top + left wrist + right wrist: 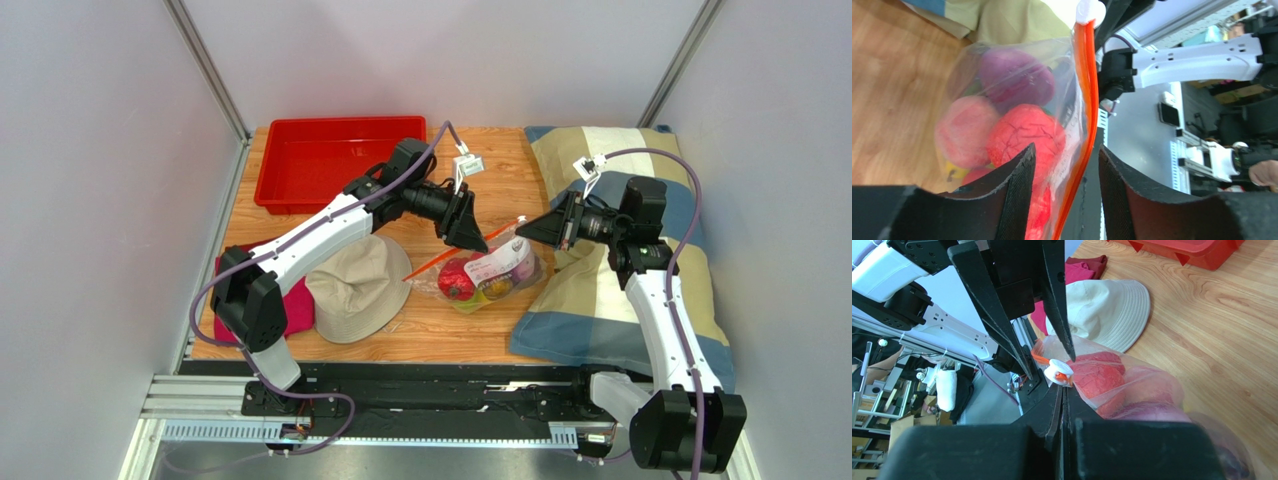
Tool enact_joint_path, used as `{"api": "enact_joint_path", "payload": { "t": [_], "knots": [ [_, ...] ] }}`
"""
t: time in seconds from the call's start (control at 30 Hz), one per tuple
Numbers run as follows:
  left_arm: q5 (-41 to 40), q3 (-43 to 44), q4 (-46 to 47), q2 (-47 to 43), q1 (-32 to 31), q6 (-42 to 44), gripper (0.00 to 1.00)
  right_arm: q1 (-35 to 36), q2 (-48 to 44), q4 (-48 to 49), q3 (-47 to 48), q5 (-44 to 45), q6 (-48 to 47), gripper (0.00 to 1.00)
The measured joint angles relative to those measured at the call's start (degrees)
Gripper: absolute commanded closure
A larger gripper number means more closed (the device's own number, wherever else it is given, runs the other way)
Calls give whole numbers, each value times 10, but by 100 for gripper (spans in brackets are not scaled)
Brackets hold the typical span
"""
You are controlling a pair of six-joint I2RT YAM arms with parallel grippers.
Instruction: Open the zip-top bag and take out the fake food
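Observation:
The clear zip-top bag (pixel 497 268) hangs from my right gripper above the wooden table, with its orange zipper strip (pixel 1087 85) lifted. The fake food (pixel 1022 132) is inside it: red, pink, purple and yellow pieces show. My left gripper (pixel 1067 167) is open, one finger on each side of the orange strip without closing on it. My right gripper (pixel 1064 392) is shut on the bag's top edge, right behind the white slider (pixel 1058 372). In the top view the left gripper (pixel 468 240) and the right gripper (pixel 522 232) face each other over the bag.
A red tray (pixel 300 190) stands at the back left. A beige hat (pixel 355 285) lies left of the bag over a pink-red cloth (pixel 295 305). A striped pillow (pixel 600 290) covers the right side, under my right arm.

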Motion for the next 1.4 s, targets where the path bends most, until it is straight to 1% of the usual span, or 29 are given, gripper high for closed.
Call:
{"api": "enact_joint_path", "payload": {
  "t": [0.1, 0.17, 0.2, 0.23, 0.27, 0.3, 0.33, 0.37, 0.4, 0.47, 0.53, 0.8, 0.97, 1.03, 1.07, 1.1, 1.13, 1.17, 1.2, 1.27, 1.3, 1.37, 1.4],
  "knots": [
    [-27, 14, -10, 0, -14, 1, 41, 8, -5, -13, 5, 1, 0, 100],
    [-41, 31, -12, 2, -30, 1, 46, 17, -8, -20, 5, 3, 1, 100],
    [-47, 42, -12, 6, -38, 1, 53, 20, -9, -21, 5, 4, 2, 100],
    [-51, 52, -12, 10, -43, 1, 80, 27, -9, -21, 5, 5, 3, 100],
    [-55, 61, -11, 15, -48, 1, 94, 35, -9, -21, 5, 7, 3, 98],
    [-59, 68, -11, 20, -52, -1, 100, 41, -9, -26, 6, 7, 1, 94],
    [-63, 74, -14, 26, -56, 3, 100, 48, -9, -39, 9, 8, -3, 90],
    [-61, 78, -24, 30, -56, 5, 100, 52, -9, -52, 14, 15, -13, 75],
    [-65, 79, -27, 33, -56, 8, 100, 52, -9, -66, 19, 18, -22, 67],
    [-70, 80, -32, 36, -55, 12, 100, 53, -9, -97, 30, 26, -46, 59],
    [-75, 79, -35, 36, -54, 18, 100, 56, -9, -110, 34, 28, -56, 57],
    [-60, 60, -24, 9, -54, 29, 100, 58, -7, -129, 34, 23, -75, 57],
    [-31, 38, 7, 4, -54, 23, 100, 65, -3, -101, 29, 12, -60, 59],
    [-22, 30, 15, 4, -54, 19, 100, 70, -3, -94, 24, 6, -55, 61],
    [-19, 30, 16, 4, -54, 17, 100, 71, -3, -92, 22, 4, -54, 65],
    [-16, 30, 18, 4, -54, 16, 100, 73, -3, -88, 18, 3, -53, 80],
    [-14, 30, 19, 4, -54, 16, 100, 75, -3, -85, 14, -1, -49, 91],
    [-16, 30, 19, 4, -54, 17, 100, 75, -3, -80, 11, -8, -43, 100],
    [-15, 30, 18, 4, -53, 17, 98, 76, -3, -74, 9, -13, -39, 100],
    [-13, 30, 11, 3, -50, 16, 84, 76, -5, -61, 5, -15, -35, 100],
    [-14, 30, 9, 3, -48, 18, 72, 76, -6, -58, 5, -14, -33, 100],
    [-23, 30, 5, 1, -45, 22, 65, 76, -8, -58, 4, -12, -26, 100],
    [-26, 30, 3, 0, -44, 24, 58, 76, -10, -58, 4, -11, -23, 100]
  ]
}}
